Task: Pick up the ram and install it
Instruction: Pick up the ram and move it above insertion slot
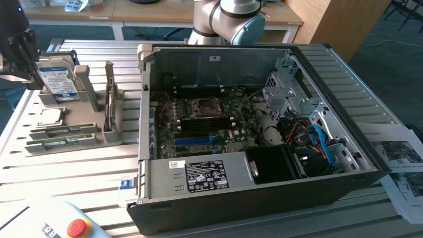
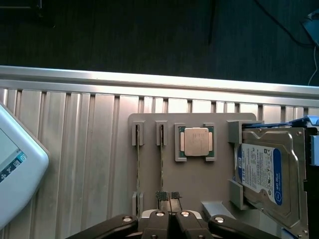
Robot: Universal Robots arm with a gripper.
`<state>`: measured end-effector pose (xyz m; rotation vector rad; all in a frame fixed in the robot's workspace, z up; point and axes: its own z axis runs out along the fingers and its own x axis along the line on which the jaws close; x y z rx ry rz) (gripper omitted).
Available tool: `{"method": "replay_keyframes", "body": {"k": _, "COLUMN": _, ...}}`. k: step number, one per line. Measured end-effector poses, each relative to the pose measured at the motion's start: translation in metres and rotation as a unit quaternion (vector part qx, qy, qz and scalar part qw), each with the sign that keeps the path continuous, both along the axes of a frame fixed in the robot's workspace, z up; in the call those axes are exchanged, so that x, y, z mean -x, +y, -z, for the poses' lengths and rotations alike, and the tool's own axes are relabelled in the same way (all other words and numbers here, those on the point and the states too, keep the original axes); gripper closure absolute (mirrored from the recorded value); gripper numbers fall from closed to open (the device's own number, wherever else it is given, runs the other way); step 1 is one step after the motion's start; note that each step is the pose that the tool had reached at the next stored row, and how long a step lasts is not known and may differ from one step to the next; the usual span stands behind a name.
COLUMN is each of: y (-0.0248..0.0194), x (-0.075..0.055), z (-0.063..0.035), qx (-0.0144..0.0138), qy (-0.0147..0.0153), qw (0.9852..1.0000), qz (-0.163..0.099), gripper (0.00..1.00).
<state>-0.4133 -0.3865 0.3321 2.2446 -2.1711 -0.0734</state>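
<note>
The ram (image 2: 162, 164) sits unlifted in its tray (image 2: 199, 177) at the exterior view's left. The claw (image 2: 168, 195) hovers above, fingers together

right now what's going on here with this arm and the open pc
The robot arm's tool hovers over a grey plastic parts holder on the slatted metal table, beside the open black computer case. It is nearest one of the two long green ram sticks, which stand on edge in the holder next to a square silver processor chip and a blue-labelled hard drive. Both sticks sit in the holder, so no ram is installed yet.
</note>
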Motion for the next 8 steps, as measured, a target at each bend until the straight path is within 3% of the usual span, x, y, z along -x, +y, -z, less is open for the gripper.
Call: {"method": "replay_keyframes", "body": {"k": 8, "y": 0.0, "x": 0.0, "z": 0.0076, "qx": 0.0, "qy": 0.0, "qw": 1.0, "qz": 0.0, "gripper": 0.9}}
